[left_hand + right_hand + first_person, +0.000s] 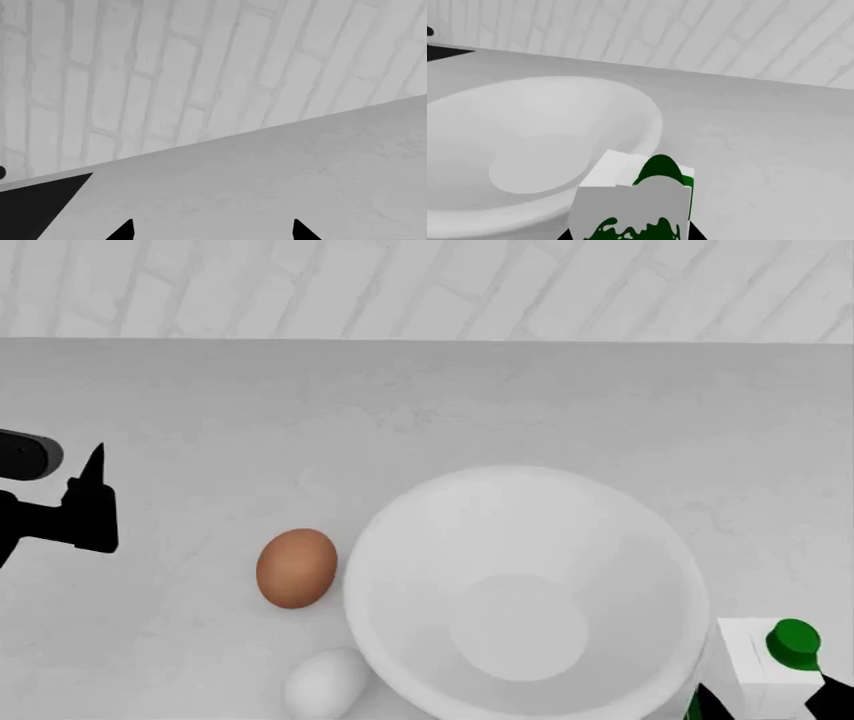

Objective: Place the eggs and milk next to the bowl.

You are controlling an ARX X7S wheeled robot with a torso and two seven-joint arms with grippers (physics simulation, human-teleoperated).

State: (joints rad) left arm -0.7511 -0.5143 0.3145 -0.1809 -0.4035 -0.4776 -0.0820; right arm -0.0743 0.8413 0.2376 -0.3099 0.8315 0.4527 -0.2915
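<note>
The large white bowl (pixel 527 585) sits on the pale counter, low in the head view. The reddish-brown egg (pixel 296 568) lies just left of it, and the white egg (pixel 327 683) lies at its lower left, close to the rim. The milk carton (pixel 761 665) with its green cap (pixel 797 642) stands just right of the bowl. My right gripper (pixel 629 234) is shut on the milk carton (pixel 630 202), a fingertip against each side, with the bowl (pixel 540 145) close beside it. My left gripper (pixel 87 505) is open and empty over the counter, left of the eggs; its fingertips (pixel 127 231) show nothing between them.
A pale brick wall (pixel 427 285) runs along the counter's far edge. Bare counter (pixel 441 410) lies between the bowl and the wall. A black wedge (pixel 37 207) shows at a corner of the left wrist view.
</note>
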